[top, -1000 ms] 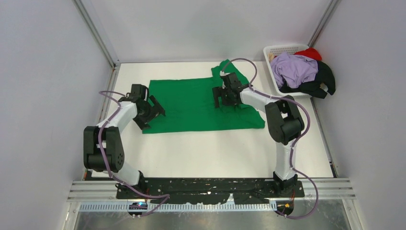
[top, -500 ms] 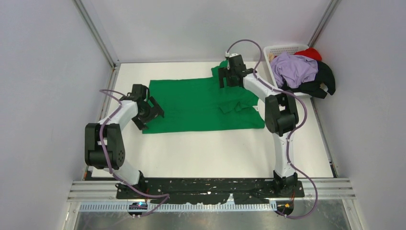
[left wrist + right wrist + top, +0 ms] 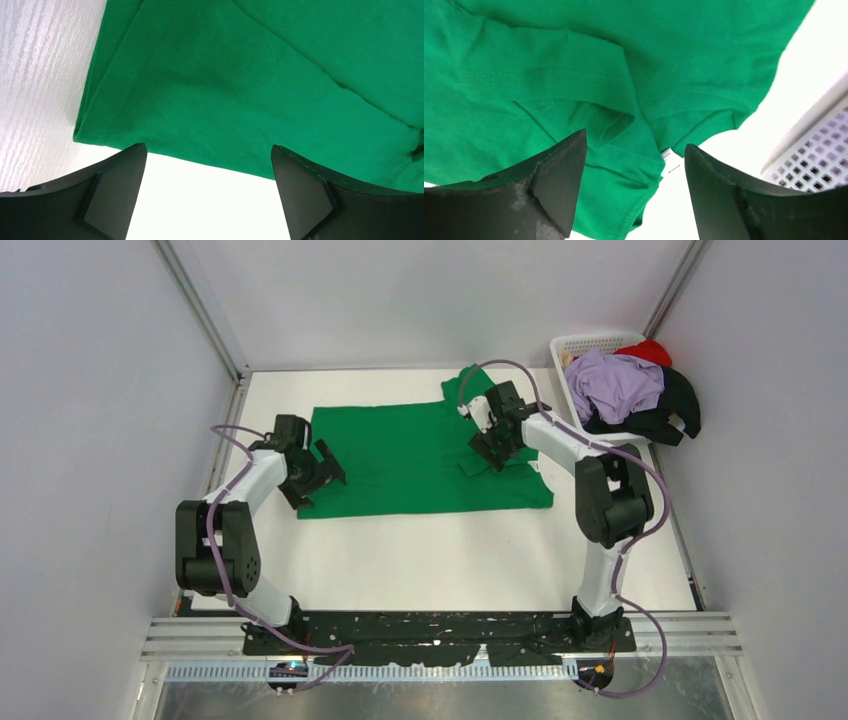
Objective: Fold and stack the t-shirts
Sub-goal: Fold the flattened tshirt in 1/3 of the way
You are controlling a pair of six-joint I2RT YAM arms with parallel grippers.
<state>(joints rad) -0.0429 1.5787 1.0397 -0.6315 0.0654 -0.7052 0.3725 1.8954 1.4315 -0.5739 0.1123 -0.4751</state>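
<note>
A bright green t-shirt (image 3: 410,455) lies spread flat on the white table, with a sleeve bunched at its far right. My left gripper (image 3: 322,472) is open and empty at the shirt's left edge; in the left wrist view its jaws frame the shirt's near edge. My right gripper (image 3: 497,445) is open and empty above the shirt's right part; in the right wrist view the folded sleeve (image 3: 589,95) and a small white tag (image 3: 670,162) lie between its jaws. Lilac (image 3: 615,385), black (image 3: 670,415) and red (image 3: 650,350) shirts are heaped in the basket.
A white plastic lattice basket (image 3: 572,345) stands at the back right corner, also showing in the right wrist view (image 3: 819,160). Grey walls and metal rails enclose the table on three sides. Bare white tabletop (image 3: 430,560) lies in front of the green shirt.
My right gripper went from the shirt's middle right to the far sleeve, then came back down over the right part. The left gripper has hardly moved.
</note>
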